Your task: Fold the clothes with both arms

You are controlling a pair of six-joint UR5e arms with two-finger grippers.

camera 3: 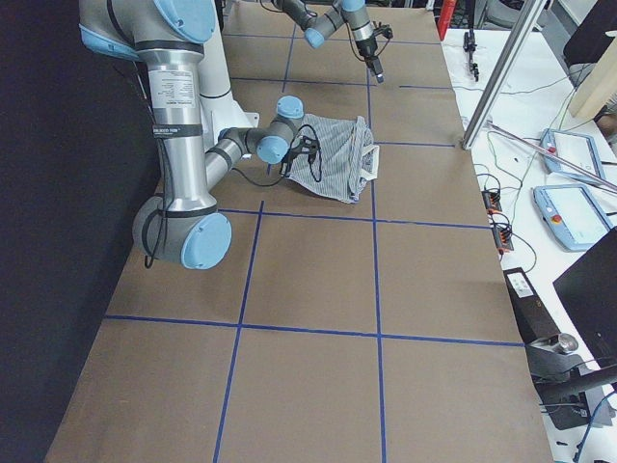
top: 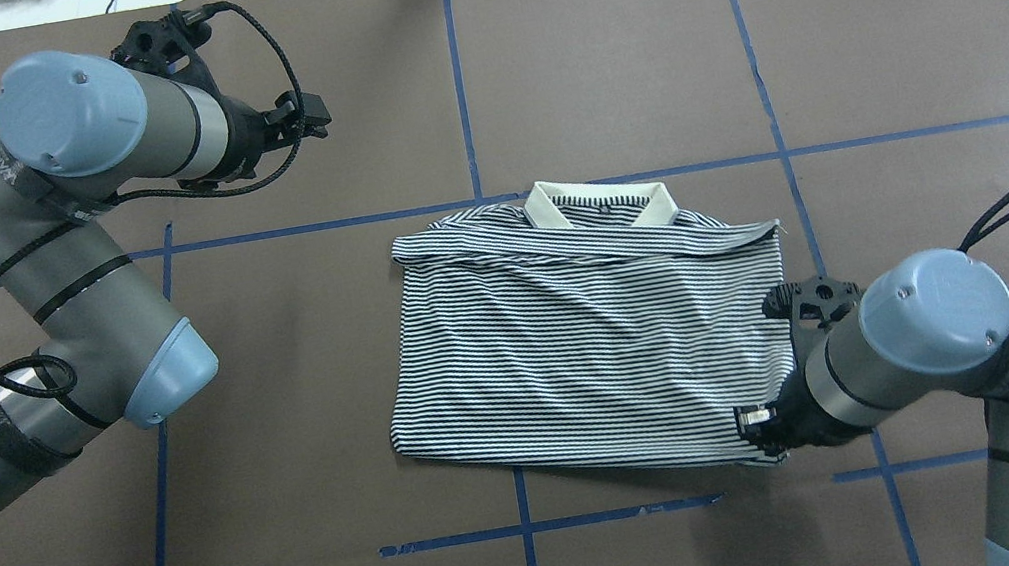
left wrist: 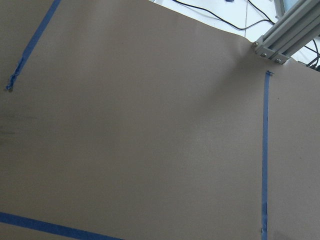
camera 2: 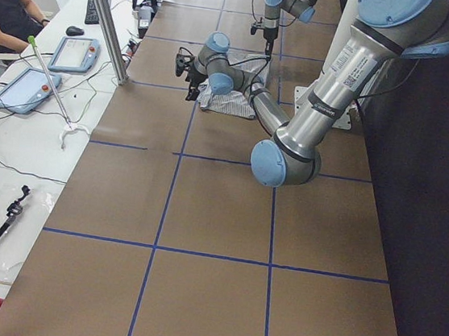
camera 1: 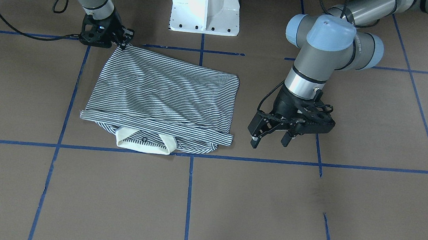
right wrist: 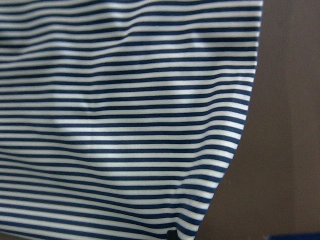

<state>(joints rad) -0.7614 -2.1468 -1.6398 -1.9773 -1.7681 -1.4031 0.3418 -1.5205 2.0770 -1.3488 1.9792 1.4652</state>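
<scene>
Polo shirt (top: 575, 343) is laid folded on the desk (camera 1: 375, 133), long axis crosswise, collar (top: 598, 202) pointed away from the robot. Its near hem corner is pinched by the right end effector (camera 1: 124, 44). The left end effector (camera 1: 270, 142) is seen spread, apart from the shirt's side edge.

Even light from above shows the brown table (camera 1: 347, 213) fairly bright with soft shadows, glare whitens the pedestal (camera 1: 206, 4), and the close right wrist view of the striped shirt (right wrist: 125, 125) is slightly blurred.

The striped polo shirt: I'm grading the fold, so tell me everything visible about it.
The navy-and-white striped polo shirt, of soft wrinkled knit, lies folded into a rough rectangle on the brown table. Its plain cream collar, with a small button, pokes out from under the fold on the edge away from the robot. The black right gripper pinches a corner on the robot's side.
</scene>
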